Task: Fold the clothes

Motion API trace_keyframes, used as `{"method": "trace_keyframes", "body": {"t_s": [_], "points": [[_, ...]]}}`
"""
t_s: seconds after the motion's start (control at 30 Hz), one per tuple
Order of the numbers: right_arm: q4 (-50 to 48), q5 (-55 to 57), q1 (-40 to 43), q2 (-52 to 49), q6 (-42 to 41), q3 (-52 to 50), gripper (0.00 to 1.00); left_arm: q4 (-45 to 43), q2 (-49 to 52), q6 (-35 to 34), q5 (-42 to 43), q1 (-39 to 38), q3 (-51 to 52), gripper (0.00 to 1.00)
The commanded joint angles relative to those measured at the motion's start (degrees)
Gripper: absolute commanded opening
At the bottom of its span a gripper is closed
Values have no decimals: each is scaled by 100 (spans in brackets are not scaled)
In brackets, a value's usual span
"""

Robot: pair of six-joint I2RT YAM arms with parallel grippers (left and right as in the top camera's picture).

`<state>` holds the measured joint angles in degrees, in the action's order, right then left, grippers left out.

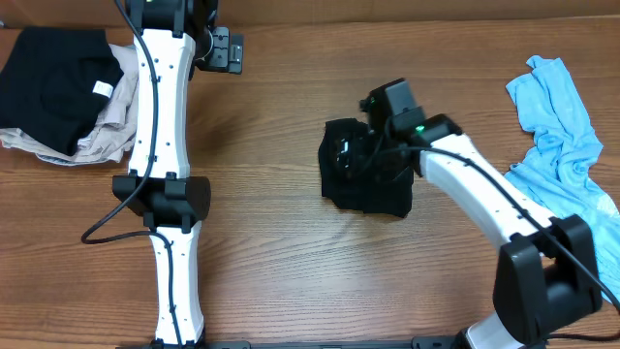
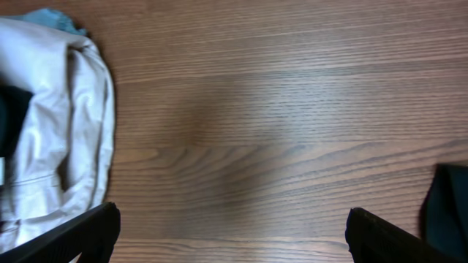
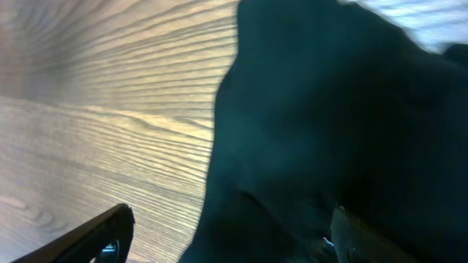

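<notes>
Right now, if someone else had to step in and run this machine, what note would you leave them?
Left gripper: open, empty, over bare table beside the beige garment.
Right gripper: open, raised over the black bundle mid-table.
Far left: a black garment lies on the beige one.
Done: the black bundle looks folded.
Left: the blue garment, crumpled at the right edge; probably the beige one too.

Left arm (image 1: 155, 97) and right arm (image 1: 475, 189) are showing white shells, black joints. Black cable (image 1: 87, 234) is looping off the left; green light (image 1: 420, 127) is glowing on right wrist. Left gripper (image 2: 230, 219) is showing black fingers.
</notes>
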<state>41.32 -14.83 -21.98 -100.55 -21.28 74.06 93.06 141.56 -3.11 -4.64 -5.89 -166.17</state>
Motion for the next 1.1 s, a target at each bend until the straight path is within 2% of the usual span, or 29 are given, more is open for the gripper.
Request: {"method": "trace_keyframes", "body": {"t_s": [0.0, 0.07, 0.1, 0.4, 0.6, 0.77, 1.07], "points": [[382, 111, 374, 697, -118, 577, 93, -33, 129, -68, 389, 11, -81, 100], [754, 129, 603, 999, -105, 811, 95, -24, 129, 101, 713, -15, -81, 100], [909, 129, 726, 1121, -107, 903, 100, -9, 129, 190, 837, -28, -81, 100], [1963, -197, 1871, 1794, -105, 1040, 100, 339, 129, 313, 1851, -225, -81, 100], [2304, -1025, 1991, 1794, 391, 1040, 100, 376, 129, 157, 1875, -461, -81, 100], [2721, -833, 1993, 1794, 417, 1040, 100, 376, 129, 118, 1961, -833, -81, 100], [2900, -535, 2452, 1794, 415, 1040, 100, 376, 129, 125, 1471, -1355, -63, 100]]}}
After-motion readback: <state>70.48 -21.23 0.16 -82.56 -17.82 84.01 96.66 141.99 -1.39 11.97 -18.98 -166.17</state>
